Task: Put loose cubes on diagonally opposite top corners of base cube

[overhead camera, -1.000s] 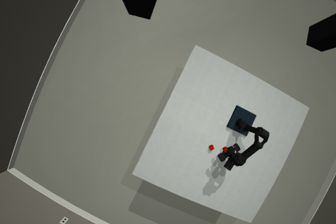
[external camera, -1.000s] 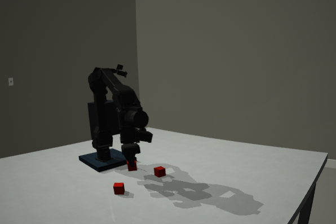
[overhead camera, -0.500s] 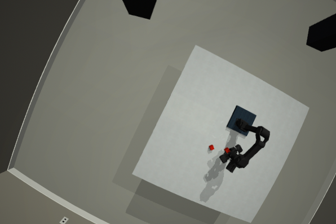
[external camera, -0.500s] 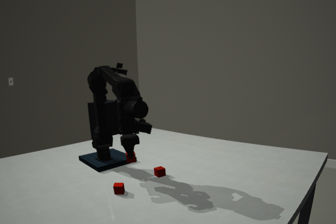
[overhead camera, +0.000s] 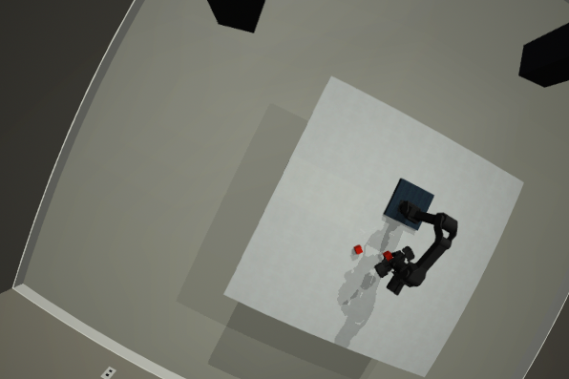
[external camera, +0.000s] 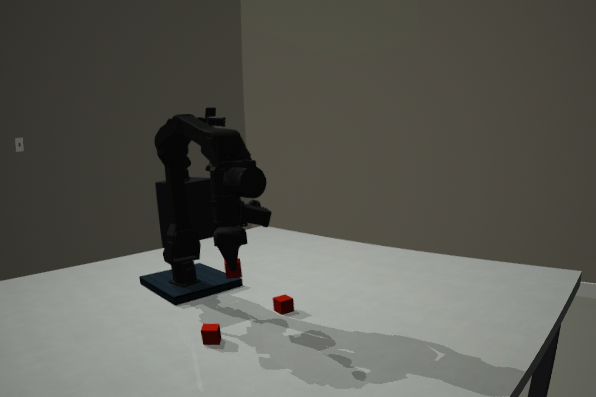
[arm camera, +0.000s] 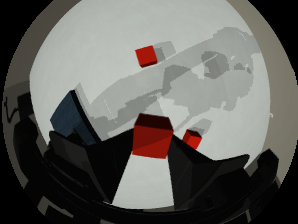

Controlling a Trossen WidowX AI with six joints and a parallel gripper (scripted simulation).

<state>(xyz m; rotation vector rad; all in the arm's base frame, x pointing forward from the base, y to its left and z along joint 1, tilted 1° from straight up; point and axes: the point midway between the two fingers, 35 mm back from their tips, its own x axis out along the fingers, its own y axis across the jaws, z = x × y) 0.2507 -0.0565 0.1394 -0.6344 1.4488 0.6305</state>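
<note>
My gripper [overhead camera: 389,257] [external camera: 232,267] [arm camera: 152,135] is shut on a red cube [overhead camera: 388,255] [external camera: 236,273] [arm camera: 152,141], which hangs raised above the table and beside the other cubes, not over them. A second red cube [overhead camera: 358,249] [external camera: 211,334] rests on the white table, to the left of the gripper in the top view. A third red cube [external camera: 283,304] rests on the table farther right in the exterior view; in the top view it seems hidden by the arm. The wrist view shows one table cube [arm camera: 146,56] ahead and one [arm camera: 192,139] near the right finger. Which is the fixed base cube, I cannot tell.
The arm's blue mounting plate [overhead camera: 398,190] [external camera: 160,285] [arm camera: 67,117] is on the table [overhead camera: 305,219] [external camera: 425,294] behind the cubes. The arm's shadow falls across the tabletop near them. The table's right edge shows in the exterior view.
</note>
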